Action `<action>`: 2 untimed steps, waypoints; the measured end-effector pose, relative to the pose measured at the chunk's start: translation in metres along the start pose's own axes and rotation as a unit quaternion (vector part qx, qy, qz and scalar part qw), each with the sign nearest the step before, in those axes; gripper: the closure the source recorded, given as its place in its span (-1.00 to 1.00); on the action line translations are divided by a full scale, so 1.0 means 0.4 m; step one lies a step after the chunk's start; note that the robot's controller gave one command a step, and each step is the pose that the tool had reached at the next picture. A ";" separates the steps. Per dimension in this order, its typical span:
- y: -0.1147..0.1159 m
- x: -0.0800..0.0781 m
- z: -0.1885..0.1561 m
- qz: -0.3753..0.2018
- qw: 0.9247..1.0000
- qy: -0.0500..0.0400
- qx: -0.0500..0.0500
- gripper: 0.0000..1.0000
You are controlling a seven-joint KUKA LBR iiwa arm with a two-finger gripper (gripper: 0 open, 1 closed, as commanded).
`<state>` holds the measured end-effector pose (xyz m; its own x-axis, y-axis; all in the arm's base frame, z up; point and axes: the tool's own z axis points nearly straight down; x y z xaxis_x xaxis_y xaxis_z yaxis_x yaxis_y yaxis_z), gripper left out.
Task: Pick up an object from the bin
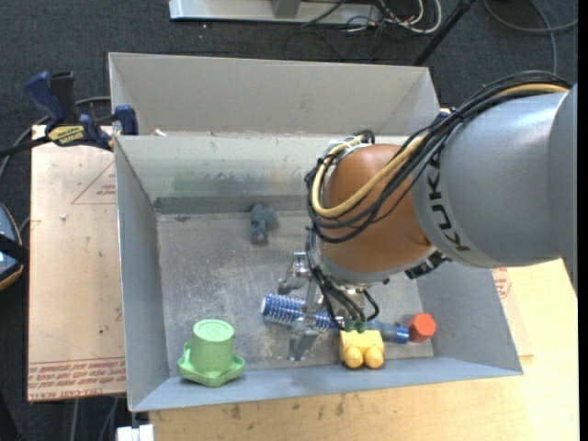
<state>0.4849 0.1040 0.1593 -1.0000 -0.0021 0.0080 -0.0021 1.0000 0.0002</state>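
The blue spring [281, 309], a ribbed coil lying on its side on the floor of the bin [138, 265], sits right at the gripper [299, 309]. One metal finger stands just beyond it and the other just on the near side, so the coil lies in the gap between them. The gripper looks open, its fingers spread to either side of the spring and not yet pressed against it. It hangs low, at or close to the bin floor, under the arm's orange cover.

Just to the gripper's right and a little nearer the front wall lies a yellow block [361, 347], close to the near finger. Beyond the block is an orange ball [422, 326] on a short blue stem. Well off to the gripper's left stands a green cup [212, 349], and a small grey lump [262, 220] lies apart toward the back wall.

The step in hand seems to be the grasp itself: the reach down is done, the squeeze is not. The next move calls for closing squarely on the coil, which may roll or slip sideways, and keeping the near finger clear of the yellow block before lifting straight up.
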 end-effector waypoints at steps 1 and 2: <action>-0.100 -0.059 0.219 -0.068 0.998 -0.007 -0.002 -1.00; -0.099 -0.062 0.209 -0.068 0.998 -0.009 -0.001 1.00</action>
<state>0.5091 0.0645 0.0754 -0.9903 -0.1385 -0.0102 -0.1385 0.9904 0.0029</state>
